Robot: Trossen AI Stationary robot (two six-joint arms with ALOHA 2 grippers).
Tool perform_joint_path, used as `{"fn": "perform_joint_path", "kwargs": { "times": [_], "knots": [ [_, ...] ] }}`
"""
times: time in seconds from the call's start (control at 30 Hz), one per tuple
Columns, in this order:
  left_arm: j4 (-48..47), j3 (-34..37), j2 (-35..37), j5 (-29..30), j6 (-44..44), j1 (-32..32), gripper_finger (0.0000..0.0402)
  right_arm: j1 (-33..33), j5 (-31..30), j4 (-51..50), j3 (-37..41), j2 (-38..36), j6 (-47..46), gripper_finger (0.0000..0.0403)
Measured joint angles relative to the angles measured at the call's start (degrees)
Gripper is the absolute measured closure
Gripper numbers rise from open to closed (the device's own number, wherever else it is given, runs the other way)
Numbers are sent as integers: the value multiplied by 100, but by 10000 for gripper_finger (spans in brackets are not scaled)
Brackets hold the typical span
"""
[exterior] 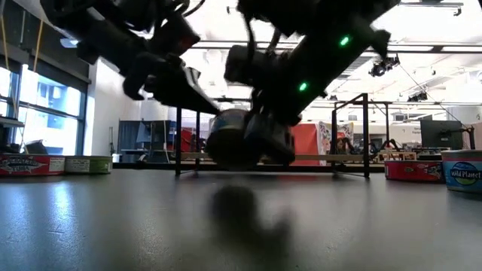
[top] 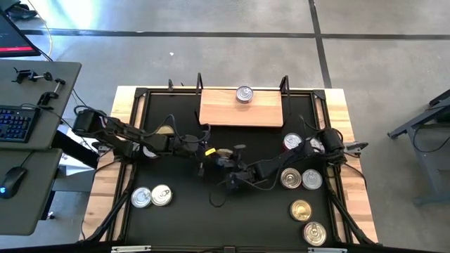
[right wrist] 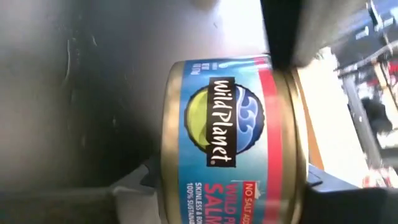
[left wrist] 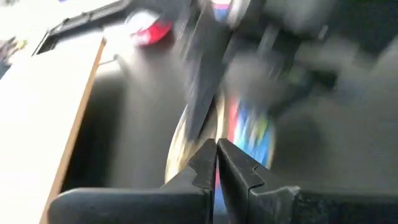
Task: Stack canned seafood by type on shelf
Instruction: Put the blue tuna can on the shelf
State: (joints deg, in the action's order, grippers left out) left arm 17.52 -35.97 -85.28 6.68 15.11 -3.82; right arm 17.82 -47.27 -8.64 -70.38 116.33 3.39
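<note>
**Legible markings: two tins**

Can (right wrist: pixel 233 134) in the right wrist view: label reads "Wild Planet", with "NO SALT ADDED" partly cut off, "SALM…" and "SKINLESS & BO…" alongside. Blue tin (exterior: pixel 462 170) at three o'clock in the low view: "Wild Planet". Lettering on the red tins there is not readable.

Overhead, table-level, two close, perhaps blurred, wrists
</note>
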Motion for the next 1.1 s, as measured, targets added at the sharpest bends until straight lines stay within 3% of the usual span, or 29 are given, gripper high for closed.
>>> {"fn": "perform_joint_path", "kwargs": {
  "times": [0.23,0.43,0.73,1.0,1.1],
  "knots": [
    [-1724,24,971,1108,-310,0,390,137,-723,-1745,-3,-910,-1391,237],
    [-2826,66,1511,1750,-895,5,390,-411,-827,-2887,-204,-1320,-1497,237],
    [-2937,70,1438,2014,-1106,5,390,-1741,-572,-3501,-530,-799,-825,237],
    [-3046,66,1430,2229,-1218,-1,390,-2312,31,-3826,-530,-682,-794,235],
    [-3175,66,1430,2425,-1383,-4,390,-2407,40,-3968,-528,-682,-788,194]
  ]
}}
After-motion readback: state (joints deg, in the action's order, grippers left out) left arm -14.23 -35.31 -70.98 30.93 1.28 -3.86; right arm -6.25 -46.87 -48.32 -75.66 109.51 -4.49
